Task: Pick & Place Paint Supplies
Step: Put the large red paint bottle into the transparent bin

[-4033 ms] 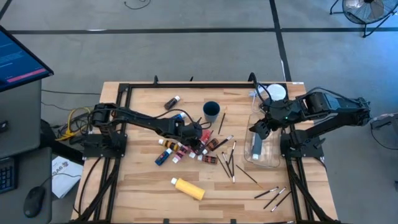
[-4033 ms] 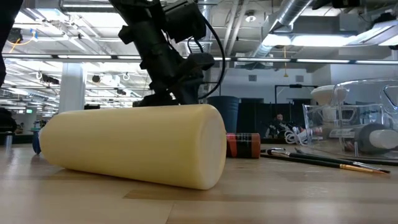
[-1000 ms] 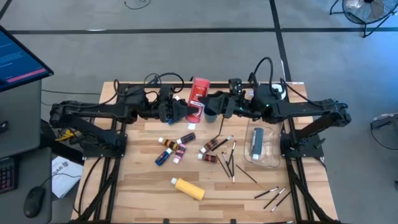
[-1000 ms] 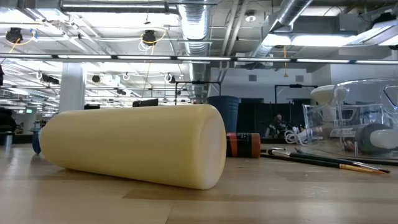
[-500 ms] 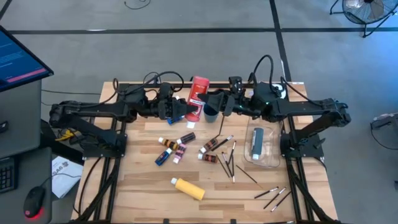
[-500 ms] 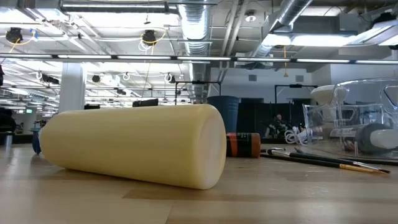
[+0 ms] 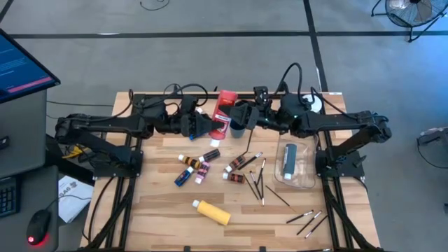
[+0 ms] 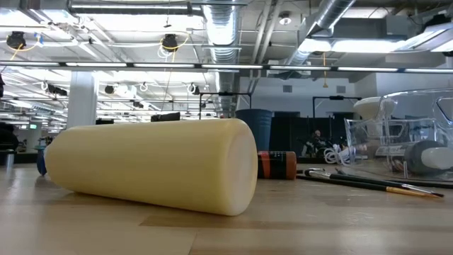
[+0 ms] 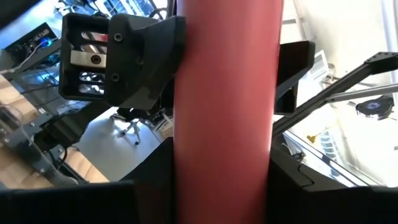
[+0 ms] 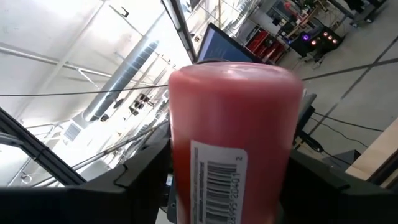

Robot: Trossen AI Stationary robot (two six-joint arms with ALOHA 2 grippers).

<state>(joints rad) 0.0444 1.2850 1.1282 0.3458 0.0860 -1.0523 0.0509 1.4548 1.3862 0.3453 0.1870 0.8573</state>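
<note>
While lying on its side nearest the front edge, well apart from both arms: big yellow bottle, with bare table to its left. Off to its right, by the front right corner, a few loose brushes.

Farther in, a cluster of small paint tubes at mid-table, more dark-handled brushes scattered just beside it. Right of those, a clear container holding one grey tube.

Beyond that, both arms stretched out high along the table's far side, meeting at its middle. Left gripper clamped on the red bottle, carried above the far edge. Right gripper facing it from the other side, fingers flanking the bottle's end; whether pressing on it or just standing wide, cannot tell. Dark cup far below the two grippers. White-lidded jar at the far right corner, behind the right arm.
</note>
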